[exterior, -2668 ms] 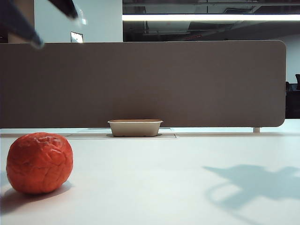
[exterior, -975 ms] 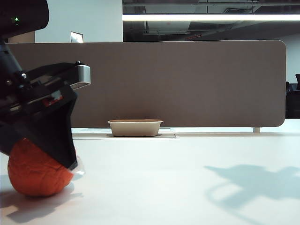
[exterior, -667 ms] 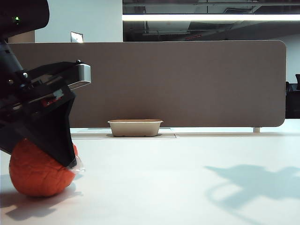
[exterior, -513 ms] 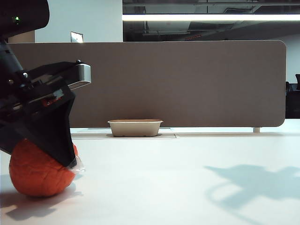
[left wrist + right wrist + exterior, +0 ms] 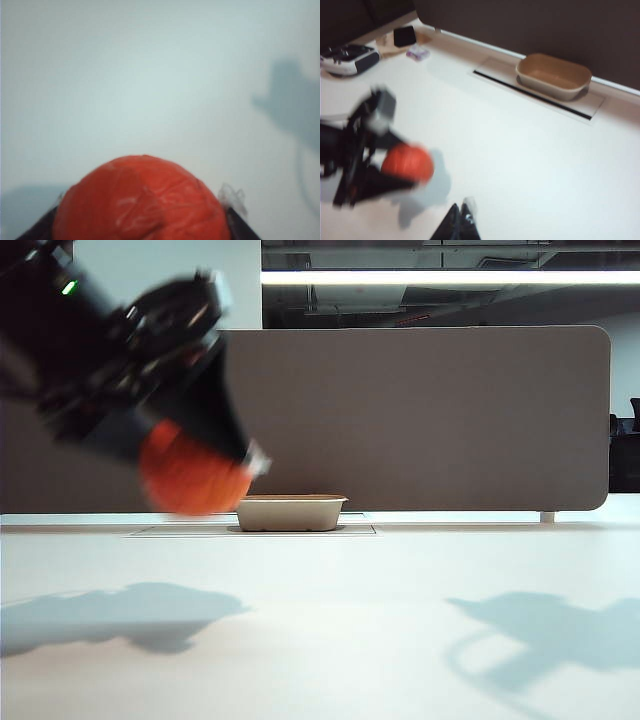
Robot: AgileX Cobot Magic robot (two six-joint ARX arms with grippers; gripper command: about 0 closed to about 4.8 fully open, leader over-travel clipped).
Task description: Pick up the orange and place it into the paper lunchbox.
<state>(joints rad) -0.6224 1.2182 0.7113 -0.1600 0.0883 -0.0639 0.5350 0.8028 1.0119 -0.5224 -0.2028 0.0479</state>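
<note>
My left gripper [image 5: 205,475] has its fingers [image 5: 240,227] clamped on the orange [image 5: 190,475], holding it clear of the white surface [image 5: 400,620] at the exterior frame's upper left. The paper lunchbox [image 5: 288,512] sits mid-frame against the divider [image 5: 420,420]. My right gripper's [image 5: 457,222] fingers show only dark tips; they are shut on nothing.

The left arm is black and blurred, a bulky wrist block with a small green light glowing near its top. A silvery metal piece sits on its upper edge. The left tool [image 5: 205,465] narrows to dark wedge-shaped fingers [image 5: 37,230] tipped with clear plastic. The right tool [image 5: 460,220] shows only black pointed fingertips with a clear plastic tip.
</note>
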